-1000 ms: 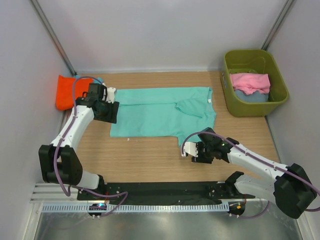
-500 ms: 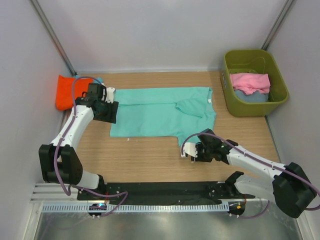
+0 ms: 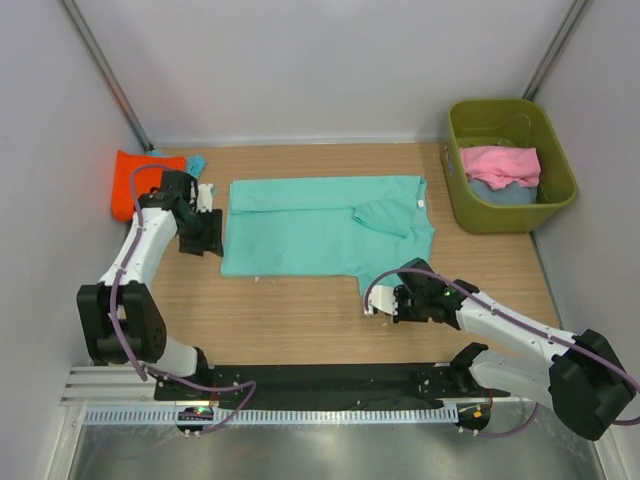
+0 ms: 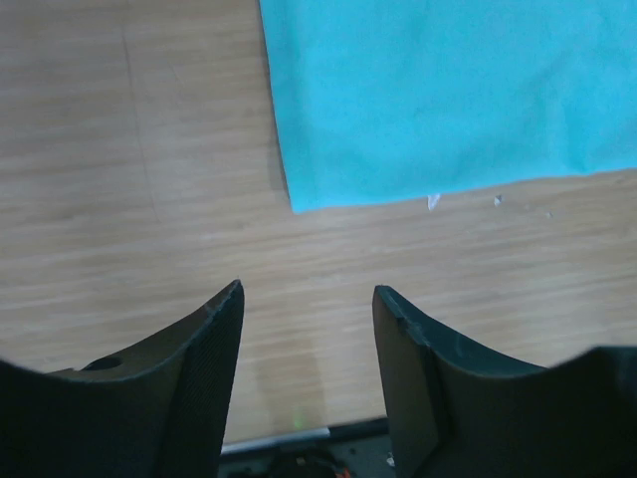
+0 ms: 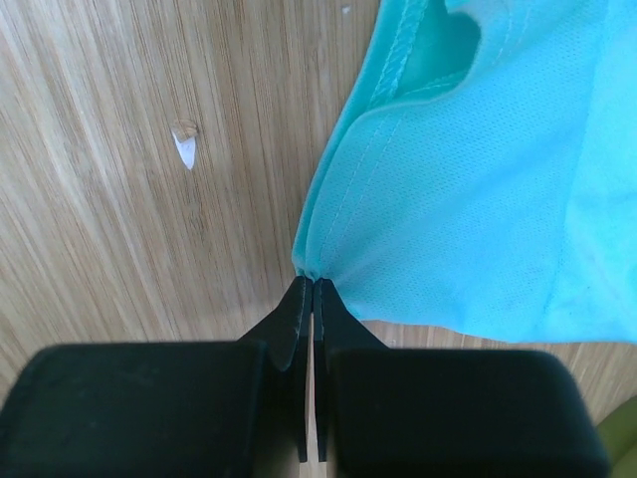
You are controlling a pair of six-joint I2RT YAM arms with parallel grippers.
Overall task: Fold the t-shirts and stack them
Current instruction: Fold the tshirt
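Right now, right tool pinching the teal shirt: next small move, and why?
Probably keep the right tool still on the pinched hem while the left tool goes to the teal t-shirt's near left corner. The right tool is shut on the near right edge, the shirt lies flat, and the left tool hangs open over the table, holding nothing.
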